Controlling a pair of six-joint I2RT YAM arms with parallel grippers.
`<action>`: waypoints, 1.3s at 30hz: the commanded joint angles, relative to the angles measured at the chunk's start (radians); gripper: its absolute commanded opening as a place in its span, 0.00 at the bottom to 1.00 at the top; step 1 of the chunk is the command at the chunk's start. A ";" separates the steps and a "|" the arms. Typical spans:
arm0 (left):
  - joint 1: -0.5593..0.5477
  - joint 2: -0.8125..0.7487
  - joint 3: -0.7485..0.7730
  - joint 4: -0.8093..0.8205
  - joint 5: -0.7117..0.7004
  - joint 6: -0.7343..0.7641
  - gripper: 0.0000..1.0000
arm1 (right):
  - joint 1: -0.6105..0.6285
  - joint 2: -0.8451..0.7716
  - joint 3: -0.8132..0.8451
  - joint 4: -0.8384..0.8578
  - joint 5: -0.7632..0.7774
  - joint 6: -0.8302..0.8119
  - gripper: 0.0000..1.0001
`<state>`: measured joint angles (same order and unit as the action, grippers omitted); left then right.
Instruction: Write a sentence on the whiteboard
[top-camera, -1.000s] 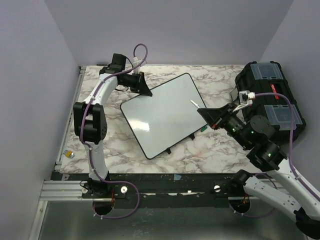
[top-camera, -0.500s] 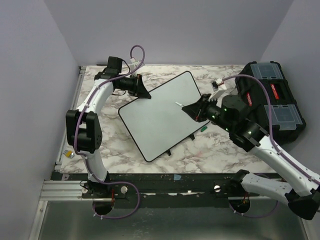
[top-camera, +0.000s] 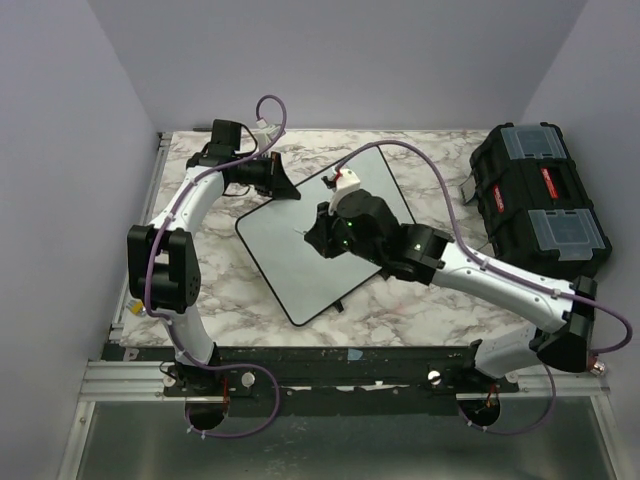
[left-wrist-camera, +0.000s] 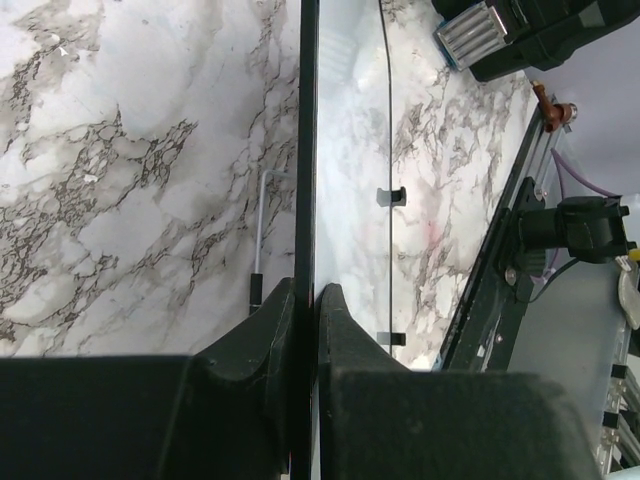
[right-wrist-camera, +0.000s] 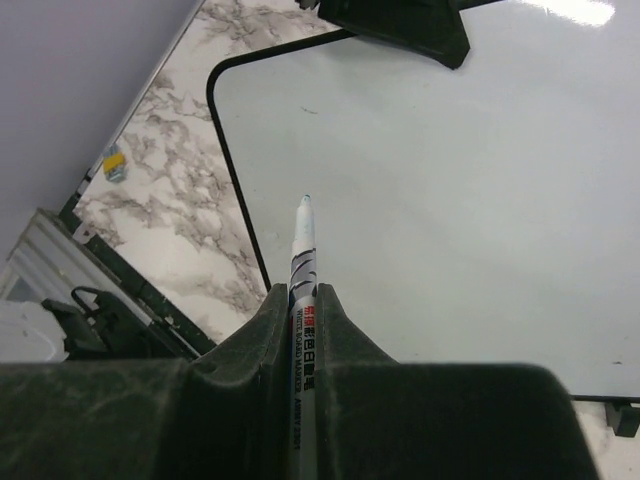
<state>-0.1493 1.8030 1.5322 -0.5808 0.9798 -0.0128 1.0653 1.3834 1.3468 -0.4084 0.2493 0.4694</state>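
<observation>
The whiteboard (top-camera: 285, 262) lies slanted on the marble table, white with a thin black frame. No sentence shows on its face in any view. My left gripper (top-camera: 291, 191) is shut on the board's far left edge; in the left wrist view the black frame (left-wrist-camera: 306, 150) runs straight between the closed fingers of the left gripper (left-wrist-camera: 306, 296). My right gripper (top-camera: 312, 237) hangs over the board's middle, shut on a white marker (right-wrist-camera: 302, 262). The marker's tip points at the white surface (right-wrist-camera: 450, 180) near the board's left corner.
A black toolbox (top-camera: 540, 200) with clear lid compartments stands at the right edge of the table. A small yellow item (top-camera: 133, 310) lies by the left rail. The right arm (top-camera: 470, 270) stretches across the board's near right corner. A metal rail (top-camera: 330, 352) borders the near edge.
The right arm has swung left from beside the toolbox to over the board's middle, carrying the marker. The left gripper has closed tight on the board's edge.
</observation>
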 joint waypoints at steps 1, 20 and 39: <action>0.005 -0.044 -0.045 0.135 -0.151 0.099 0.00 | 0.023 0.109 0.103 -0.052 0.114 -0.008 0.01; 0.005 -0.088 -0.079 0.168 -0.136 0.080 0.00 | 0.029 0.365 0.348 -0.145 0.145 0.010 0.01; 0.005 -0.127 -0.135 0.234 -0.140 0.070 0.00 | 0.030 0.512 0.497 -0.219 0.194 0.013 0.01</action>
<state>-0.1459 1.7161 1.4105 -0.4503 0.9539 -0.0509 1.0866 1.8633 1.8019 -0.5827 0.4068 0.4782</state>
